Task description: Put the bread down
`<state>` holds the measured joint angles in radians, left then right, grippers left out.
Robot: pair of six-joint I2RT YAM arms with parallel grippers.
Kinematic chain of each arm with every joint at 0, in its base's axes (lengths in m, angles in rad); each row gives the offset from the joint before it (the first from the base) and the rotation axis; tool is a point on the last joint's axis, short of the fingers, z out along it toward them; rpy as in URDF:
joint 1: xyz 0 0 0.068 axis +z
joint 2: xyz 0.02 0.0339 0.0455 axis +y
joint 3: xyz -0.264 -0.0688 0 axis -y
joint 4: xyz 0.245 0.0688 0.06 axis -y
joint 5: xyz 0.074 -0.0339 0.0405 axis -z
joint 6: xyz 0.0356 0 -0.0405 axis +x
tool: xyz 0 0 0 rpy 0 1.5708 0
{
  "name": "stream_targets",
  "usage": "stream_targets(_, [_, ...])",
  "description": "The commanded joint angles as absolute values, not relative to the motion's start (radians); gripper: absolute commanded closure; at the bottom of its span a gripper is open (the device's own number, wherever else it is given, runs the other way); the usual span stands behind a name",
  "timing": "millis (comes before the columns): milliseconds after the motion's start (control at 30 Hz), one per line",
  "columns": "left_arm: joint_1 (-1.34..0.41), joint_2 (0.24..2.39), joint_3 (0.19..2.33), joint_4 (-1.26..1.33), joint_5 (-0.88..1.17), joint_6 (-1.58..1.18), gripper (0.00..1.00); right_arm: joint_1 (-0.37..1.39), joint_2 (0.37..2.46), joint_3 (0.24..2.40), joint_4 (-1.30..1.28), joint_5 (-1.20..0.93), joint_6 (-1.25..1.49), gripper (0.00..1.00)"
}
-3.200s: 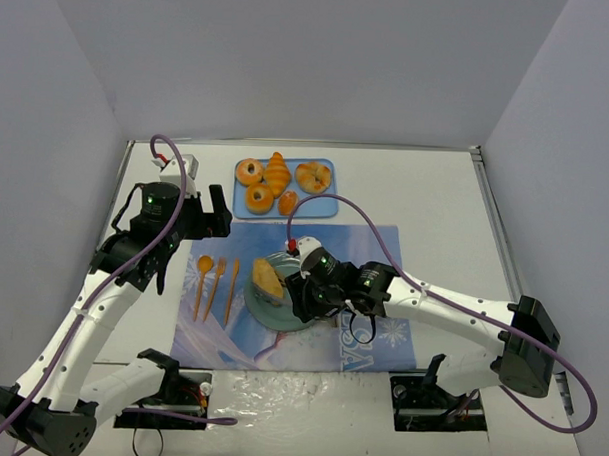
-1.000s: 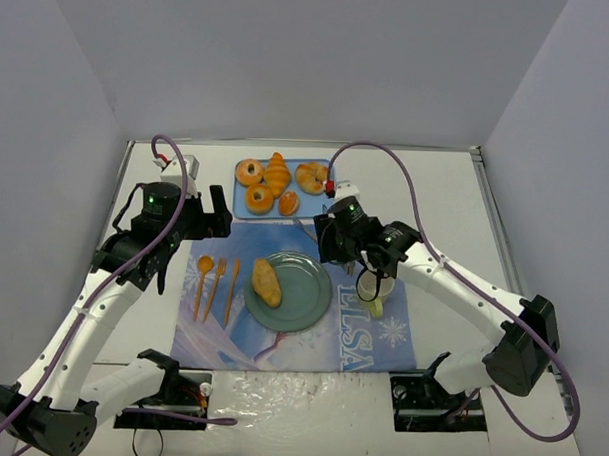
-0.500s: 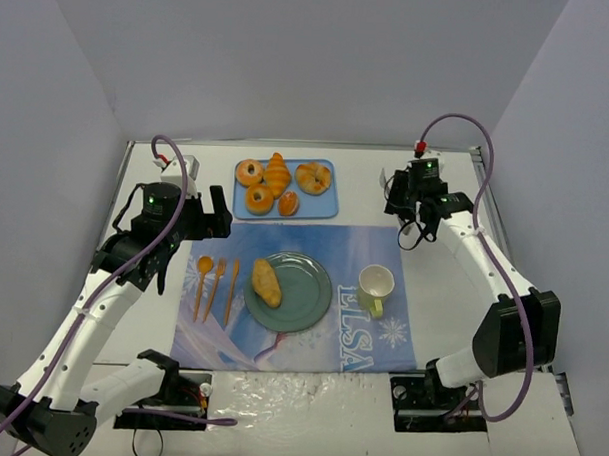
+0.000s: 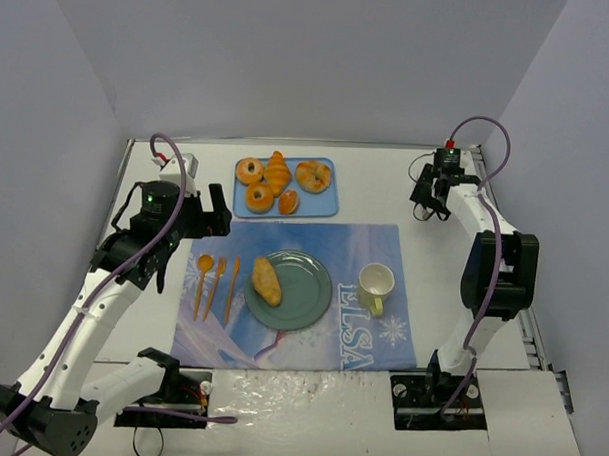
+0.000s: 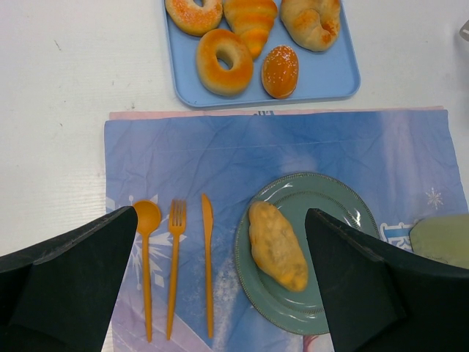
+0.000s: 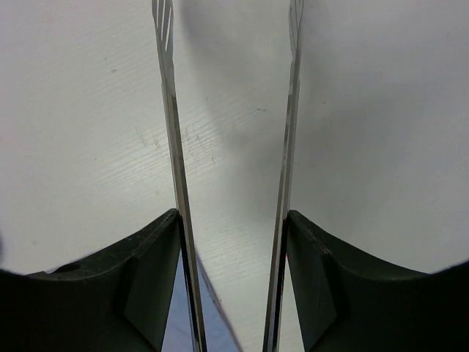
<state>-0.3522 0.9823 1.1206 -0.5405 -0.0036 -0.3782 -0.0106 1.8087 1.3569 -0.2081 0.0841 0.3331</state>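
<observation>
The bread (image 4: 267, 283), a lumpy golden-brown oval roll, lies on the left half of the green plate (image 4: 312, 298) and nothing touches it. The left wrist view looks down on the bread (image 5: 277, 246) and the plate (image 5: 344, 202). High over the mat's left side hangs my left gripper (image 4: 217, 211), open and empty (image 5: 221, 213). Far from the plate, at the back right of the table, my right gripper (image 4: 426, 200) has its thin fingers apart over bare white tabletop, with nothing between them (image 6: 229, 22).
A blue tray (image 4: 321, 205) at the back holds a croissant (image 4: 277, 172), ring pastries and other rolls. Orange spoon, fork and knife (image 4: 214, 285) lie left of the plate on the blue mat (image 4: 314, 243). A pale cup (image 4: 376, 284) stands right of the plate.
My right arm has swung away from the plate and cup to the table's back right corner. The bread stays on the plate. The left arm has not moved.
</observation>
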Motion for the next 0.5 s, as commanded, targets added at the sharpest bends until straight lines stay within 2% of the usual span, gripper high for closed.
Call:
stream_targets(0, [-0.345,0.963,1.143,-0.488,-0.006,-0.376,0.03,-0.029,1.854,1.428,-0.153,0.094,0.332,0.46])
stream_targets(333, [-0.345,0.966,1.143,-0.488,-0.002,-0.377,0.03,-0.046,1.974,1.43,-0.145,0.158,0.329,0.43])
stream_targets(467, [-0.345,0.965,1.141,-0.487,-0.005,-0.377,0.03,-0.046,2.01,1.425,-0.143,0.17,0.327,0.38])
